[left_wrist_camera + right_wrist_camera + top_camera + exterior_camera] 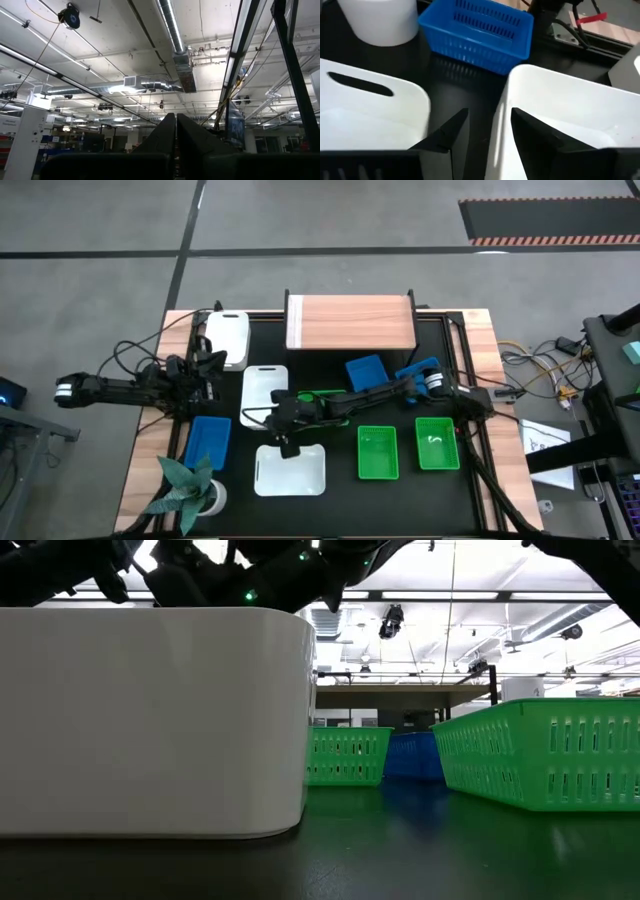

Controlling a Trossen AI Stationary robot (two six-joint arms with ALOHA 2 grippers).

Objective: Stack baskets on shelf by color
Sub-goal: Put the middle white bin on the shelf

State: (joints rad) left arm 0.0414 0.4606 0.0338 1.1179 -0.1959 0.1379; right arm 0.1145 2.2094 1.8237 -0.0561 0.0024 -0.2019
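Observation:
Three white baskets sit on the black table: one (228, 338) at the far left, one in the middle (264, 390) and one near (290, 470). There are also blue baskets (207, 442) (366, 372) and green baskets (378, 452) (437, 442). The light-wood shelf (350, 320) stands at the far edge. My right gripper (490, 112) is open over the gap between the middle and near white baskets. One finger is in that gap and the other is inside the middle basket (570, 115). My left gripper (176, 145) is shut, points up and waits at the table's left (208, 367). My right gripper comes slanting down from the table's right and straddles the middle white basket's near wall (501, 120). One finger (540, 132) is inside and the other (451, 131) outside. Whether either finger touches the wall, I cannot tell. The basket rests flat on the table.
A potted green plant (190, 488) stands at the near left corner, its white pot (380, 20) on the near side of the blue basket (475, 30). A blue object (418, 370) lies by the right arm. In the low view the near white basket (150, 720) hides the left half.

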